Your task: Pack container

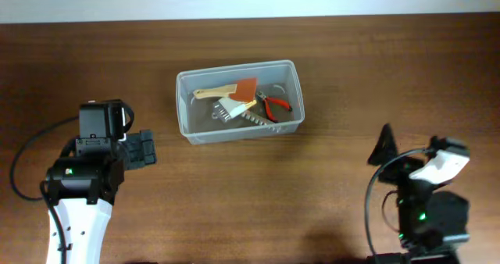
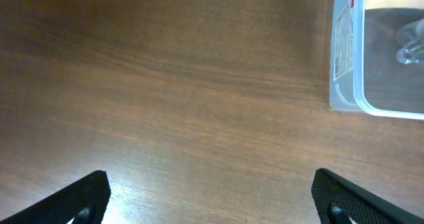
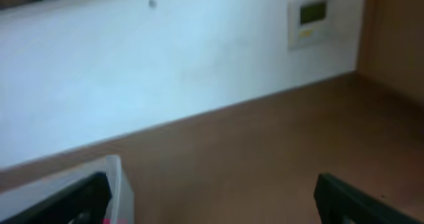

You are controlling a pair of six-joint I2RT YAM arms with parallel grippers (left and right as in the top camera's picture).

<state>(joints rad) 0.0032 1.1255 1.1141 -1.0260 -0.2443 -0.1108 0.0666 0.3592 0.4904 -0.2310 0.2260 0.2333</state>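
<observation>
Dark brown wooden table (image 1: 351,61), seen from above, carrying one clear, colourless rectangular plastic container (image 1: 234,133) with rounded corners. The container stands at the far middle of the table, between the two arms. Its long axis runs left to right, slightly tilted.

Two arms are present, one at each side. The left gripper (image 1: 142,149) is near the container's left short end, and the container lies ahead of it and to its right, as its corner in the left wrist view confirms. The right gripper (image 1: 384,147) is farther off, with the container ahead and to its left. By this judgement the left arm is the nearer. In each wrist view the fingers (image 2: 86,197) stand wide apart, gripping nothing.

Inside the container lie small tools: one pair of red-handled pliers (image 1: 275,104), one orange piece (image 1: 247,87), one pale wooden handle (image 1: 211,93) and one white toothed piece (image 1: 234,109). The exact count is uncertain.
</observation>
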